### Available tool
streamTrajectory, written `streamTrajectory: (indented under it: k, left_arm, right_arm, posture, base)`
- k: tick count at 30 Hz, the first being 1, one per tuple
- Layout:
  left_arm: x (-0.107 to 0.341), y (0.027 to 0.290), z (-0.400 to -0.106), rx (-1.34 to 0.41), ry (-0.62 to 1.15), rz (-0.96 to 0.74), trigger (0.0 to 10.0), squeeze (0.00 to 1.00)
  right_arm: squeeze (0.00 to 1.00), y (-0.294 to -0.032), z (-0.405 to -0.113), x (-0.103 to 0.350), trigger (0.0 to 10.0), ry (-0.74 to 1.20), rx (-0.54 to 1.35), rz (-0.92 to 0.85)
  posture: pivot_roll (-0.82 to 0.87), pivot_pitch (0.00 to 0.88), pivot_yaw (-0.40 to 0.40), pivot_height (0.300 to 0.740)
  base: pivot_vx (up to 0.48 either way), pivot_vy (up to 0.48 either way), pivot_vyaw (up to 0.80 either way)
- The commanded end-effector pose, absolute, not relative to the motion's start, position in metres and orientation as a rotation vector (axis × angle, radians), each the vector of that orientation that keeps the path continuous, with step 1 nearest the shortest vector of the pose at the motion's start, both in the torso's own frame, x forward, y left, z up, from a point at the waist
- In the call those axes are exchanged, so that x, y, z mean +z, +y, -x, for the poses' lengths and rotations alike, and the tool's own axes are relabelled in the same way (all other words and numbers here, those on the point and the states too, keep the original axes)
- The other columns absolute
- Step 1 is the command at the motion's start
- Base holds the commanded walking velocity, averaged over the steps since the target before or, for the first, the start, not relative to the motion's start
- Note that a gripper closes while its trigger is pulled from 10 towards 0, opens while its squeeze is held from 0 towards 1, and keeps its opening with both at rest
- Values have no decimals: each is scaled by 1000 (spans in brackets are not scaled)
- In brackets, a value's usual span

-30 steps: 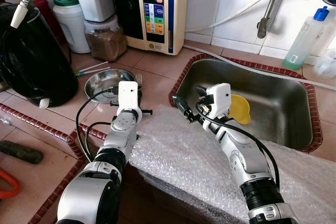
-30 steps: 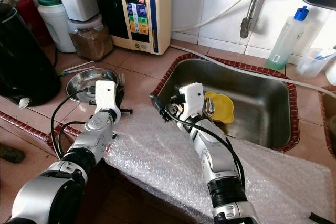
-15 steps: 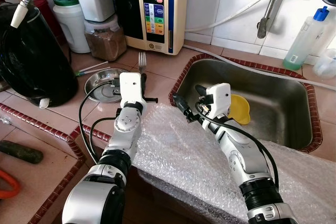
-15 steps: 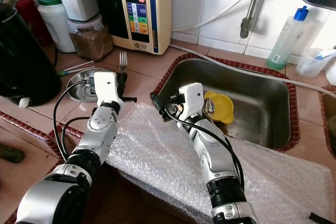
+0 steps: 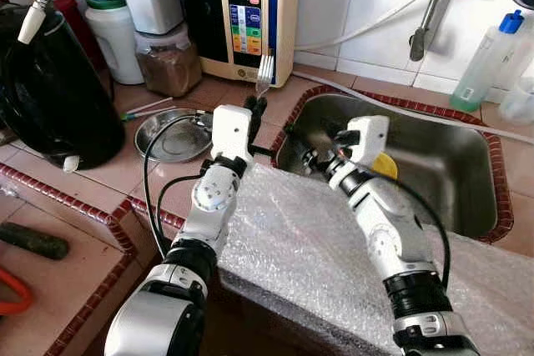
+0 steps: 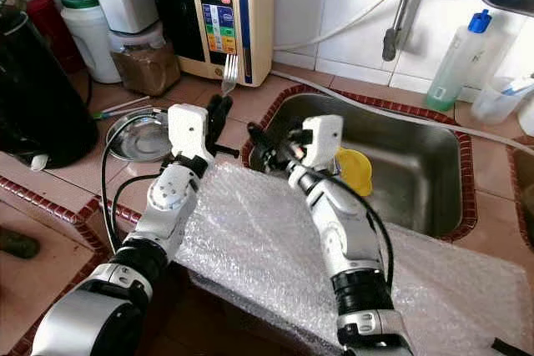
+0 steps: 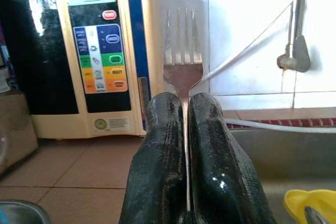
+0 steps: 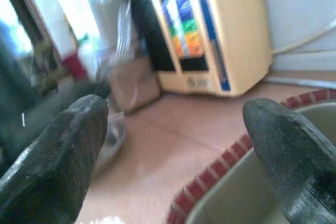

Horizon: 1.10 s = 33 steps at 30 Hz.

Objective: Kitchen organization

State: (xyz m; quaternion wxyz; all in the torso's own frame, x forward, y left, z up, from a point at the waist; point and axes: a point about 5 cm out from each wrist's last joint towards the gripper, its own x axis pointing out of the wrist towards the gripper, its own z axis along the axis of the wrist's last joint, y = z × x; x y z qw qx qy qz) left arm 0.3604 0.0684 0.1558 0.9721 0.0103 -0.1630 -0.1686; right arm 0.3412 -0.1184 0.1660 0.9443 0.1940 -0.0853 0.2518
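Left gripper (image 7: 185, 129) is pinching fork (image 5: 265, 67) by its handle, tines up, above the counter edge just beside sink (image 5: 467, 198). Right gripper (image 6: 269, 146) is hovering near it with fingers spread. For a handover, right fingers should be closing low on the handle before left is releasing.

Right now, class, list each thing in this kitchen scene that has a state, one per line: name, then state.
fork: held upright, tines up
left gripper: shut on the fork's handle
right gripper: open, holding nothing, at the sink's near edge
steel dish: on the counter, upright
sink: holds a yellow cup
spray bottle: upright, capped
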Motion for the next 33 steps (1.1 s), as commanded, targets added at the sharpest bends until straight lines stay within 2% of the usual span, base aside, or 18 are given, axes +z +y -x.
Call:
streamTrajectory:
  k: [1, 2, 3, 4, 5, 26, 27, 28, 33]
  left_arm:
    - [157, 66, -358, -363, -342, -21, 0, 0]
    - [156, 66, -358, -365, -342, -19, 0, 0]
    - [157, 64, -357, -375, -347, -15, 0, 0]
    - [157, 64, -357, -375, -347, -15, 0, 0]
    - [160, 55, -354, -428, -378, -9, 0, 0]
    - [161, 19, -330, -708, -429, 64, 0, 0]
    - [161, 18, -330, -714, -430, 63, 0, 0]
    - [161, 18, -329, -716, -431, 64, 0, 0]
    - [161, 18, -329, -724, -428, 68, 0, 0]
  right_arm:
    - [612, -119, -342, 180, 10000, -226, 529, -438]
    - [616, -119, -342, 180, 10000, -226, 530, -444]
    - [561, -119, -342, 181, 10000, -230, 536, -456]
    - [561, -119, -342, 181, 10000, -230, 536, -456]
    - [0, -118, -343, 183, 10000, -233, 546, -486]
    - [0, -115, -361, 191, 10000, -230, 503, -558]
    - [0, -115, -362, 191, 3451, -227, 493, -560]
    - [0, -115, -363, 191, 0, -224, 487, -564]
    - [0, -115, -369, 194, 0, -218, 452, -569]
  posture:
    - [3, 0, 60, 740]
    - [2, 0, 60, 740]
    - [1, 0, 61, 740]
    - [1, 0, 61, 740]
    - [3, 0, 58, 740]
    - [5, 0, 59, 740]
    - [5, 0, 59, 740]
    - [8, 0, 57, 740]
    - [10, 0, 56, 740]
  base:
    - [0, 0, 0]
    - [0, 0, 0]
    - [0, 0, 0]
    - [0, 0, 0]
    - [0, 0, 0]
    - [0, 0, 0]
    - [0, 0, 0]
    - [0, 0, 0]
    - [0, 0, 0]
